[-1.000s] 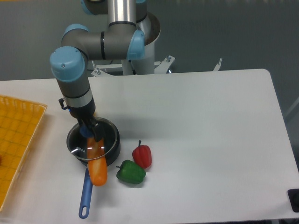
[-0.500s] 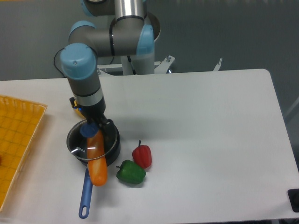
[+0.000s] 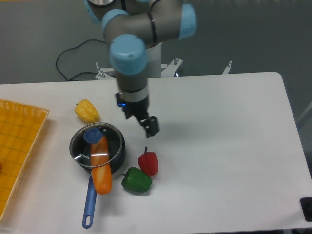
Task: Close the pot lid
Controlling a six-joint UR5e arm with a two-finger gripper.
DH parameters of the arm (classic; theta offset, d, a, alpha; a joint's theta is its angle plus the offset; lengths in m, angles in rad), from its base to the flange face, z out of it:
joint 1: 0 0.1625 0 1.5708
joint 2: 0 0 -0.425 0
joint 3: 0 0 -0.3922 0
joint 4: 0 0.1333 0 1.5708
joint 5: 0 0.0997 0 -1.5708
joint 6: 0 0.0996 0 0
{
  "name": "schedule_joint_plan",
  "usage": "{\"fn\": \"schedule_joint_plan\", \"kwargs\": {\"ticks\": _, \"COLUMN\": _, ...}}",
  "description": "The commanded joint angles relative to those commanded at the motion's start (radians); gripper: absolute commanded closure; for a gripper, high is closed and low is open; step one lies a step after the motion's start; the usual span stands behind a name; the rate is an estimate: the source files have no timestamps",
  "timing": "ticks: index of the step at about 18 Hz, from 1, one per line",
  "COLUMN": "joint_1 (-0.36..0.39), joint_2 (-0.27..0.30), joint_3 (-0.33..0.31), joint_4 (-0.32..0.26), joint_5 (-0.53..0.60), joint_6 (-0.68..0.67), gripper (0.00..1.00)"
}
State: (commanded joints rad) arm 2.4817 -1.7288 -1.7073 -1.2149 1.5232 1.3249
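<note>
Surface: I am looking at a white table (image 3: 219, 146) with rounded corners, standing before a grey wall; a black cable is trailing on the floor behind the arm's base.

Gripper (image 3: 148, 125): I am seeing it hanging above bare tabletop, dark fingers (image 3: 152, 126) pointing down and toward the camera. I cannot tell whether they are parted or together; nothing is visibly held between them.

Change: half a second ago the fingers were sitting right over the pot by the blue knob. I am now finding them lifted away to the right, apart from the lid, and the arm's move is uncovering a yellow pepper (image 3: 87, 111) that was hidden before. Pot, lid and the other vegetables are lying where they were.

Pot (image 3: 97, 148): sitting to the left of the fingers and nearer the camera, its blue handle running down toward the front edge.

Lid (image 3: 96, 146): resting on top of the pot, glass catching the light, blue knob off toward the far left rim.

Orange pepper (image 3: 101, 170): long, lying under the lid's near edge and over the handle.

Red pepper (image 3: 148, 162): just below the fingers, beside the pot.

Green pepper (image 3: 136, 179): touching the red one on its near side.

Yellow basket (image 3: 19, 151): far to the left of the fingers, at the table's edge.
</note>
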Motion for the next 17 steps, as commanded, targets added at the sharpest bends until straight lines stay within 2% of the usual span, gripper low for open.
{"fn": "schedule_joint_plan", "kwargs": {"ticks": 5, "joint_1": 0.11, "joint_2": 0.015, "joint_3": 0.003, "joint_4": -0.005, "joint_5": 0.006, "joint_6": 0.125, "gripper": 0.0}}
{"fn": "schedule_joint_plan", "kwargs": {"ticks": 9, "joint_1": 0.189, "joint_2": 0.028, "joint_3": 0.003, "joint_4": -0.031, "joint_5": 0.029, "joint_6": 0.285, "gripper": 0.0}}
{"fn": "schedule_joint_plan", "kwargs": {"ticks": 12, "joint_1": 0.227, "joint_2": 0.034, "joint_3": 0.003, "joint_4": -0.032, "joint_5": 0.072, "joint_6": 0.381, "gripper": 0.0}}
{"fn": "schedule_joint_plan", "kwargs": {"ticks": 17, "joint_1": 0.252, "joint_2": 0.034, "joint_3": 0.002, "joint_4": -0.031, "joint_5": 0.075, "joint_6": 0.413, "gripper": 0.0}}
